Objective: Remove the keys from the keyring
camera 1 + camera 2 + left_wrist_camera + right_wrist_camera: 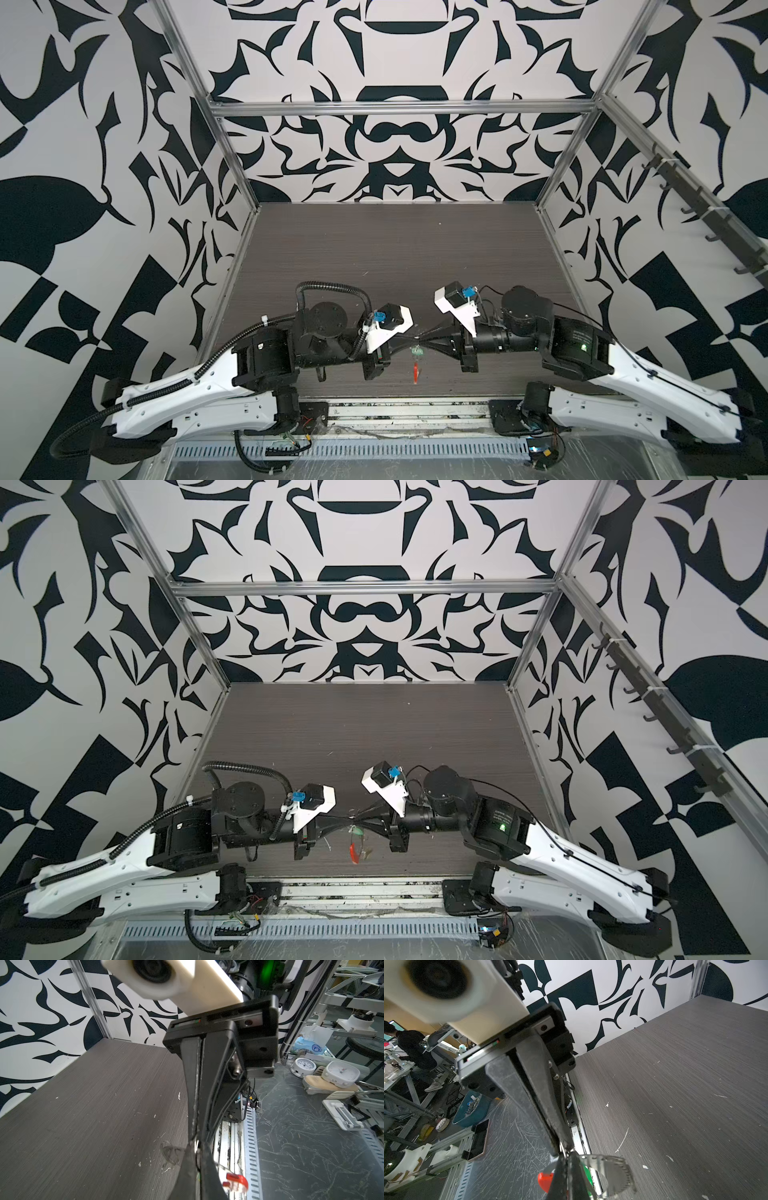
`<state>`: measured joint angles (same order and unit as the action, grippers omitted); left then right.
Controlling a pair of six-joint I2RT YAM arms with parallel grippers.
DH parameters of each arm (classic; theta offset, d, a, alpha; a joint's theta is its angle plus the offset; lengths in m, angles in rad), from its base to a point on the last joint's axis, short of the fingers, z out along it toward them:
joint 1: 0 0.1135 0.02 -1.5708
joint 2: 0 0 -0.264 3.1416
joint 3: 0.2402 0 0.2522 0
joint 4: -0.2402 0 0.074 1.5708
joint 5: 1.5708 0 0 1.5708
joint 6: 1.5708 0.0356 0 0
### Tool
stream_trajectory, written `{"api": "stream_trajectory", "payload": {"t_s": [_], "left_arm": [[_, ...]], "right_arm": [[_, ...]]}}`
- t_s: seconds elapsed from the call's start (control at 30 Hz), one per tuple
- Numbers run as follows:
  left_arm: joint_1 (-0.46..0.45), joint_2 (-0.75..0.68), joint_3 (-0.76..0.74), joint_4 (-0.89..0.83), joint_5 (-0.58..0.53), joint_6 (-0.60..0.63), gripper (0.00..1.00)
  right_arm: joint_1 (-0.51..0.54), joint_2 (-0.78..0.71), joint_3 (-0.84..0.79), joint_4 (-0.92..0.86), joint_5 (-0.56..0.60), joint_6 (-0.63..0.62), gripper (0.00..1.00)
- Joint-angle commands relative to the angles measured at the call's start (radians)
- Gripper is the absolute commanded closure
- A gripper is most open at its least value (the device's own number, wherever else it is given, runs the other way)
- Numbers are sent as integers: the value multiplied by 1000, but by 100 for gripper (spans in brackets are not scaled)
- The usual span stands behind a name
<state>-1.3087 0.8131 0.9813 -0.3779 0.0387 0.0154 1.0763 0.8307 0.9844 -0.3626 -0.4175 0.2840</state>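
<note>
Both grippers meet tip to tip above the front middle of the dark table [374, 257]. My left gripper [409, 341] [197, 1147] is shut, and a small loop of the keyring's thin wire shows at its fingertips. My right gripper [426, 343] [566, 1155] is shut on the same wire from the opposite side. The keyring's red section [415, 372] [353, 851] [236, 1183] [546, 1180] hangs below the tips. A key with a green tag [417, 352] [356, 833] [586, 1172] dangles just under them. Blurred metal [612, 1172] swings beside the green tag.
White flecks and scratches dot the table top. A metal rail [415, 409] and a slotted cable strip [353, 451] run along the front edge under the arms. Patterned walls with aluminium posts [232, 166] close the left, right and back sides.
</note>
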Motion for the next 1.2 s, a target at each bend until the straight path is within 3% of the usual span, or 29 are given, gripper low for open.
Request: {"api": "stream_trajectory", "payload": {"t_s": [0.0,0.27,0.43,0.6,0.83,1.03,1.17], "left_arm": [[-8,0,0,-2,76,17,97],[-8,31,5,20,72,-1,100],[-8,28,-6,52,-19,-12,100],[-9,18,-24,114,-115,-22,100],[-8,38,-19,172,-242,-59,100],[-9,61,-6,172,-279,-82,100],[-9,46,-27,197,-285,-81,100]], "right_arm": [[-1,-8,22,161,55,23,100],[-1,-13,15,171,68,28,98],[-1,-67,-7,153,149,23,69],[-2,-121,-61,159,226,14,59],[-1,-135,-100,153,297,-34,55],[-1,-195,-157,202,389,-42,52],[-2,-206,-145,134,432,-85,52]]}}
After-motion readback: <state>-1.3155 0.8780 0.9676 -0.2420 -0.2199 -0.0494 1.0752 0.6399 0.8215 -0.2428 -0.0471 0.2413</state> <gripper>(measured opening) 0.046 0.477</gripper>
